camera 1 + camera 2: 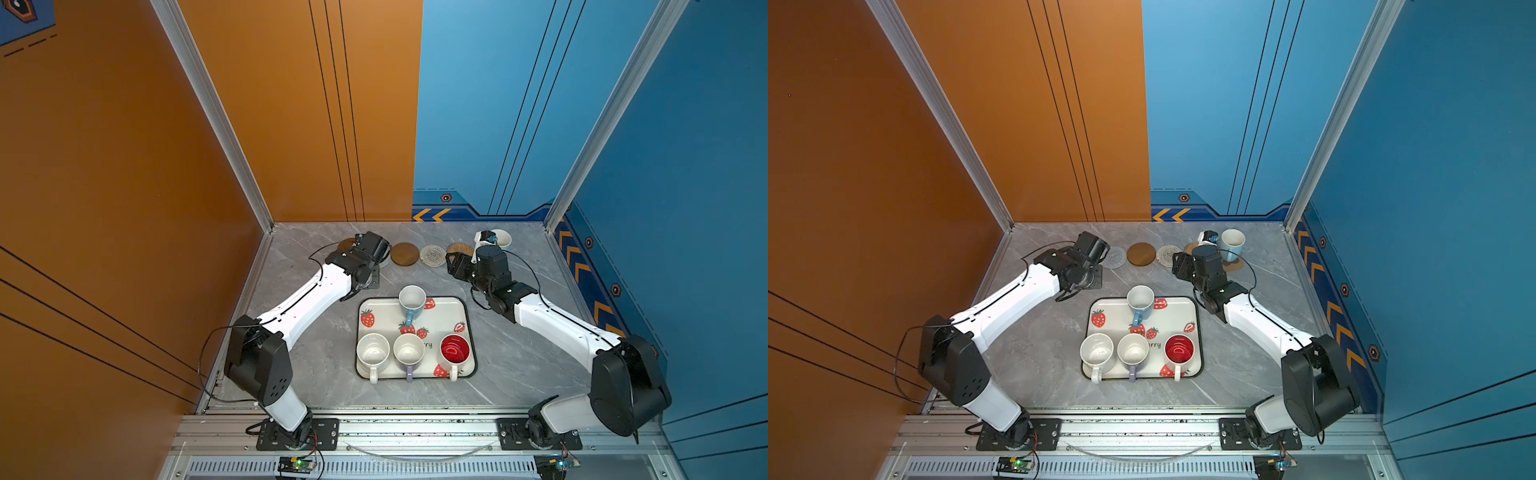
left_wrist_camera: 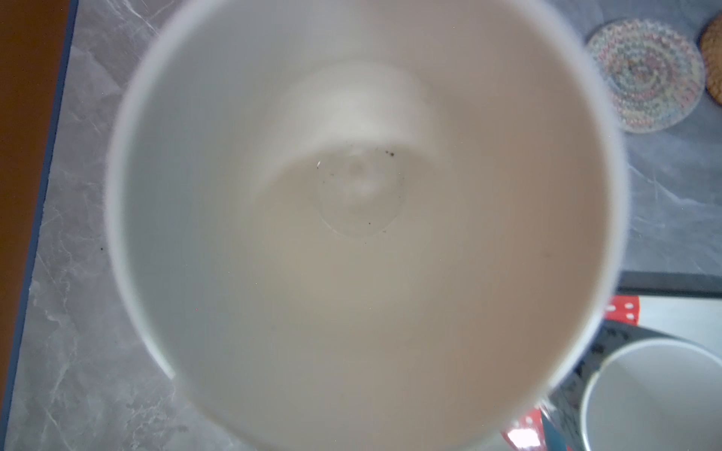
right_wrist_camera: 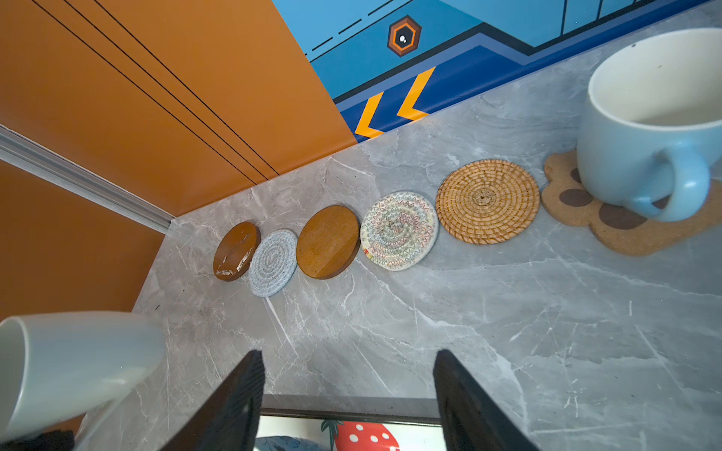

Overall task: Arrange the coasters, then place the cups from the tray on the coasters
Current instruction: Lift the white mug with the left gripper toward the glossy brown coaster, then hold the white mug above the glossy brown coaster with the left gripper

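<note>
Six coasters line the back of the table: a brown disc [image 3: 236, 252], grey spiral [image 3: 273, 261], brown disc [image 3: 328, 242], cream woven [image 3: 398, 230], rattan [image 3: 487, 201] and paw-print [image 3: 617, 230]. A light blue cup [image 3: 644, 136] stands on the paw-print one. The tray [image 1: 446, 311] holds another light blue cup [image 1: 412, 301], a speckled white [image 1: 372, 352], a lavender [image 1: 408, 351] and a red-inside cup [image 1: 455, 350]. My left gripper [image 1: 368, 280] is shut on a plain white cup [image 2: 351, 234], held tilted left of the tray's far edge. My right gripper [image 3: 347, 375] hangs open and empty between coasters and tray.
Orange wall [image 1: 124, 166] on the left, blue wall [image 1: 685, 166] on the right, and both meet behind the coaster row. Bare grey marble table [image 1: 324, 374] lies on either side of the tray. An aluminium rail [image 1: 415, 428] carries both arm bases at the front.
</note>
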You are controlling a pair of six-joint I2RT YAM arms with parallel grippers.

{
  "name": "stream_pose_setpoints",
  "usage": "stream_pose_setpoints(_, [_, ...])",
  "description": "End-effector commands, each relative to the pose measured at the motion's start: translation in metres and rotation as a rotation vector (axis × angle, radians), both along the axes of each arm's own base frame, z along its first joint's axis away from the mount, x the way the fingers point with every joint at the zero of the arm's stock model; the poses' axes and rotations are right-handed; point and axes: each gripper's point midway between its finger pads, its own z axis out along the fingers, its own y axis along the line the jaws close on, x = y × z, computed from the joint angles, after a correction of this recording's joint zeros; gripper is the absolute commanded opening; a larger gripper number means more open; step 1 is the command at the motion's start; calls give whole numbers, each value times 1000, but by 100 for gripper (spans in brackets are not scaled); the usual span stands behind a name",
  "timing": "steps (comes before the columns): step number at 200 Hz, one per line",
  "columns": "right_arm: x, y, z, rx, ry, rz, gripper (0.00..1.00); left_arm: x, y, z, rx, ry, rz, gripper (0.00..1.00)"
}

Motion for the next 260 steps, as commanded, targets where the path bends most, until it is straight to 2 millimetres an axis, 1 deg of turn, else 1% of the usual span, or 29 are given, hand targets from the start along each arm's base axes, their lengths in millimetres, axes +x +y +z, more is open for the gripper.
stream_pose_setpoints(1, [8,4,7,40,-17,13,67,33,9,18,13,-72,24,0])
stream_pose_setpoints(26, [11,2,3,47,-6,12,67,62,17,18,8,-75,42,0])
stream_pose_setpoints(64, [17,-2,-7,58,18,9,66,105,31,4,7,-63,70,0])
stream_pose_setpoints(95, [21,-4,-13,65,38,8,65,131,44,-10,-15,-49,95,0])
stream_pose_setpoints(122, [25,-5,-17,65,49,9,64,148,51,-23,-34,-34,103,0])
stream_pose_setpoints(158, [27,-2,-23,66,67,16,63,165,54,-39,-46,-18,98,0])
stream_pose_setpoints(194, [31,2,-25,71,78,26,63,176,48,-51,-75,-8,88,0])
stream_pose_setpoints(220, [33,3,-28,70,87,30,62,180,45,-57,-85,-2,88,0])
stream_pose_setpoints(260, [34,5,-30,71,93,37,62,180,45,-64,-91,11,88,0])
